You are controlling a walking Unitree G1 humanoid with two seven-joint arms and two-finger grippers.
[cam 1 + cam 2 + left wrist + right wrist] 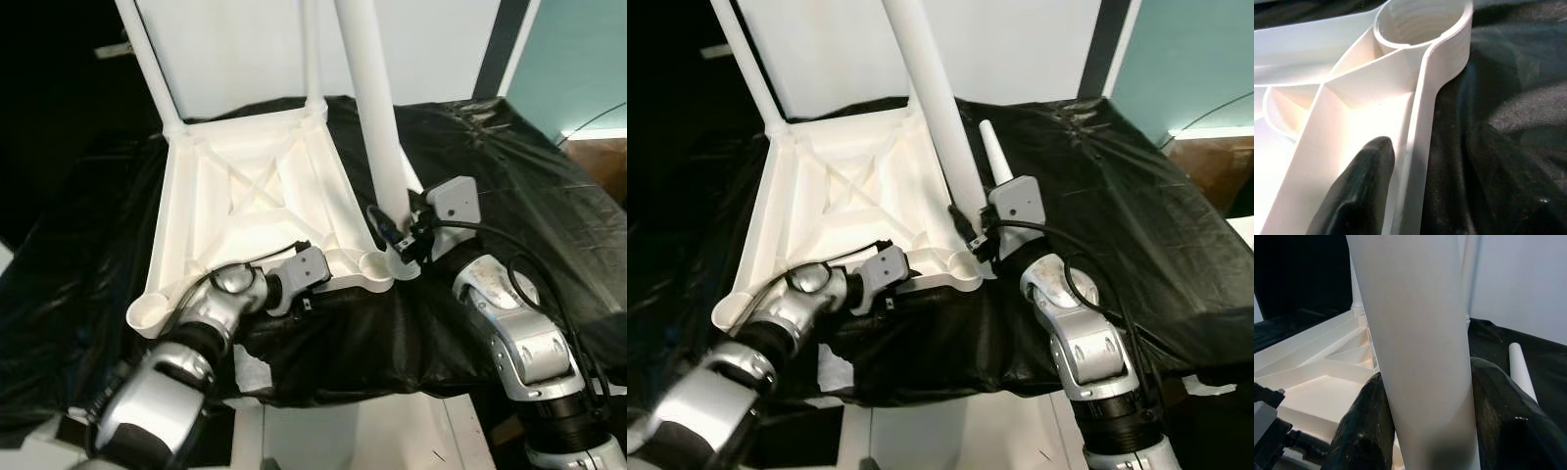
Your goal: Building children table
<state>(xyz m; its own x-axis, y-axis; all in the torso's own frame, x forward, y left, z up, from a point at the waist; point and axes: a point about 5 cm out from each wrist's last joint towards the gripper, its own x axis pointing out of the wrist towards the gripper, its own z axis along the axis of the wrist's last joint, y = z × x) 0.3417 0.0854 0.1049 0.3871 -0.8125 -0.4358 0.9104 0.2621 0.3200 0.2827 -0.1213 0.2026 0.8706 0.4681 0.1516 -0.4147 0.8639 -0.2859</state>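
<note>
The step in hand looks like fitting a third leg: the right tool [402, 235] is clamped on a white leg [377, 108], one black finger on each side of it, and holds it nearly upright with its foot at the near right corner socket [377, 264] of the tabletop [245, 196]. The left tool [304, 279] braces the tabletop's near rim; one finger [1359, 191] lies inside the rim wall and the other outside it, so they straddle that wall without pinching it.

The next move, as I judge it, calls for setting the leg square over the socket and then pressing or twisting it home while the left arm keeps the top from sliding on the black cloth [509, 186].

The tabletop is white plastic, lying underside up on the cloth-covered worktop, with crossed ribs and a round socket at each corner. Two legs [147, 59] already stand in the far corners. The near left socket [147, 313] is empty. A further leg [994, 155] lies on the cloth just beyond the right arm.
</note>
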